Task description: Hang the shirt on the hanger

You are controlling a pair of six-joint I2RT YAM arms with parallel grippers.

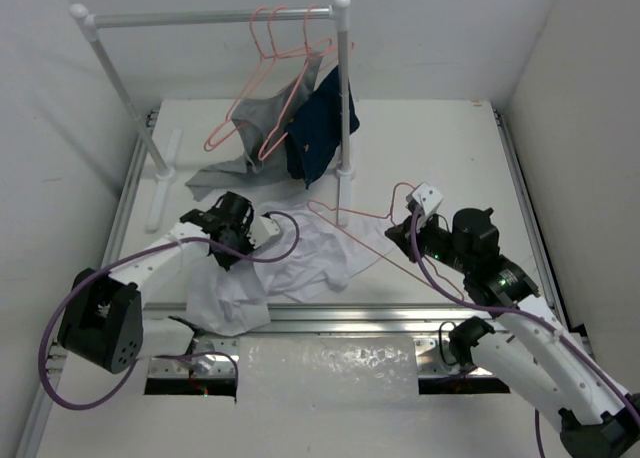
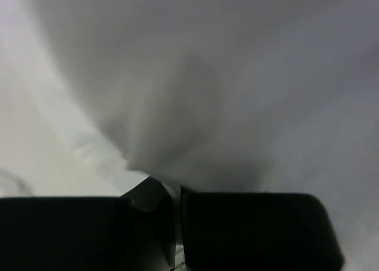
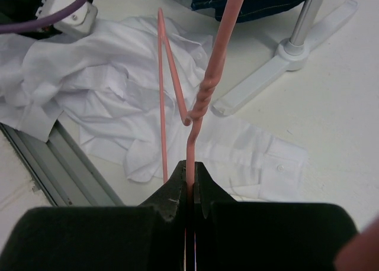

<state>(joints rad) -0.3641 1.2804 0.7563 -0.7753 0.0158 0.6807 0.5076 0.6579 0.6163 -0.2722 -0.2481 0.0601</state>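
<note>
The white shirt [image 1: 305, 263] lies crumpled on the table in front of the rack. My left gripper [image 1: 231, 250] is shut on a fold of it at its left side. In the left wrist view white fabric [image 2: 225, 87] fills the frame and runs into the closed jaws of that gripper [image 2: 176, 191]. My right gripper [image 1: 400, 228] is shut on the twisted neck of a salmon-pink hanger [image 1: 345, 216]. The hanger's triangle reaches out over the shirt's right part. In the right wrist view the hanger [image 3: 201, 105] rises from the closed gripper [image 3: 189, 170], above the shirt [image 3: 112, 87].
A white rack [image 1: 343, 98] stands at the back with spare pink hangers [image 1: 268, 38], a grey garment [image 1: 250, 138] and a navy garment [image 1: 320, 128]. Its right foot [image 3: 278, 70] lies under the hanger's left part. A metal rail [image 1: 400, 323] runs along the near edge.
</note>
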